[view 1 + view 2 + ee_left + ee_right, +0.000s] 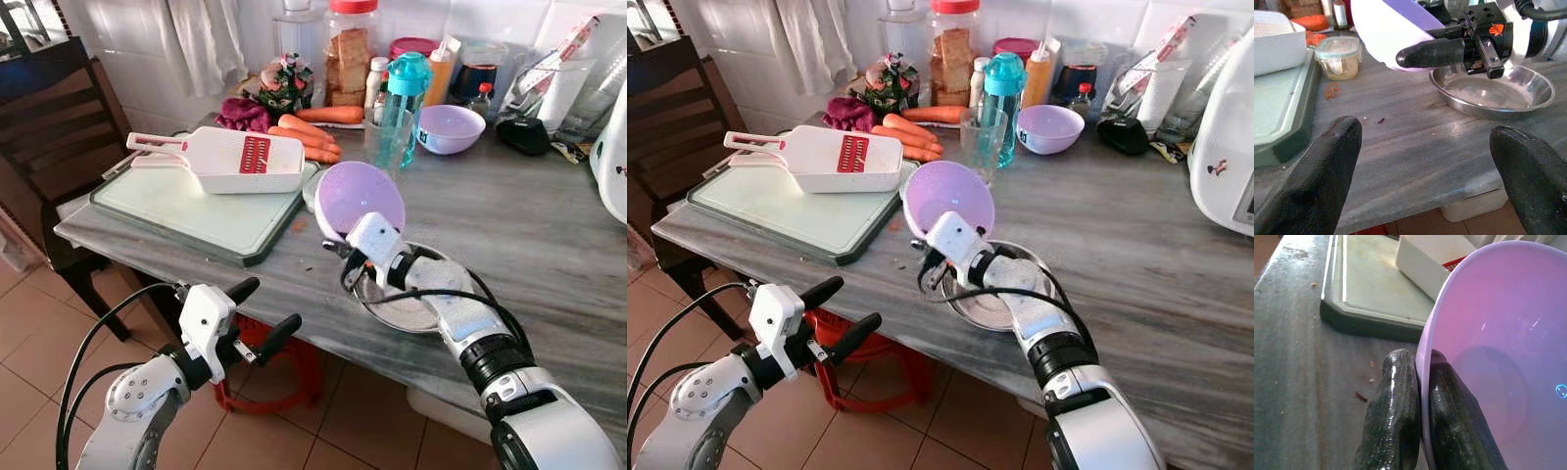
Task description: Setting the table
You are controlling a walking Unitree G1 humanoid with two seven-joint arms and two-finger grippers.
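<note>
the right gripper (pixel 338 240) is clenched on the rim of a purple bowl (pixel 360 199), holding it tilted beside a metal plate (pixel 411 311) near the surface (pixel 549 235) edge. placing looks in hand; next, level the bowl and set it down. the left gripper (pixel 263 311) hangs released in front of the edge.

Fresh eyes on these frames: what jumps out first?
The right gripper pinches the rim of a tilted purple bowl, held beside a steel plate near the table's front edge. Behind it to the left, a white slicer lies on a pale cutting board. The left gripper hangs open off the table's edge.
</note>
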